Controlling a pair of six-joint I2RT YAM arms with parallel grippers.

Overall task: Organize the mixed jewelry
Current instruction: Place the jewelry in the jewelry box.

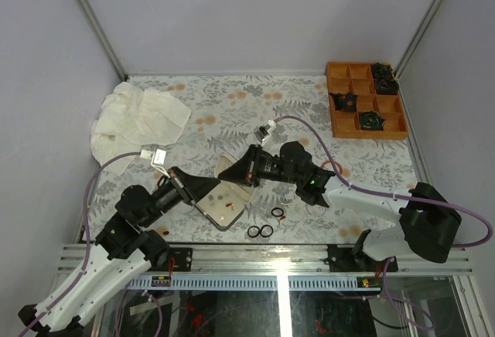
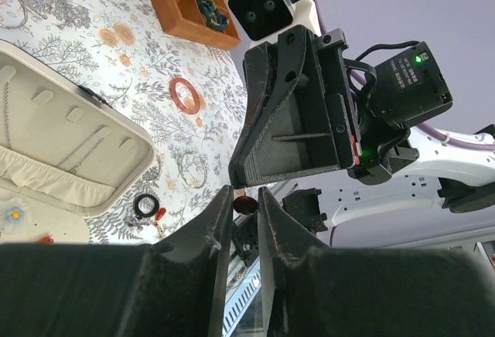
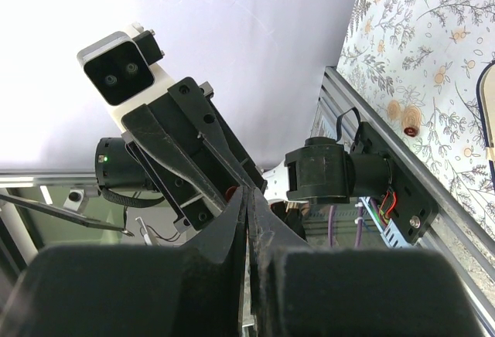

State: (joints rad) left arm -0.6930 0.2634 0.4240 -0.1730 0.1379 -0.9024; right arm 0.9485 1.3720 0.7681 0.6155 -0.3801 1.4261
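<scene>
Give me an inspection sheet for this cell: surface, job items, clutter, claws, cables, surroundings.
Surface: floral tablecloth, lying flat.
Job's things: black rings lie loose on the cloth near the front edge, beside the open case; red bits in the case.
Clutter: white cloth crumpled far left; orange tray far right, with dark pieces in some compartments.
Claws: left claw has a narrow gap with a small dark piece between the tips, hold unclear; right claw is shut, nothing seen in it.
Cables: purple cables loop off both wrists.
Surroundings: grey walls; metal rail at the near edge.
</scene>
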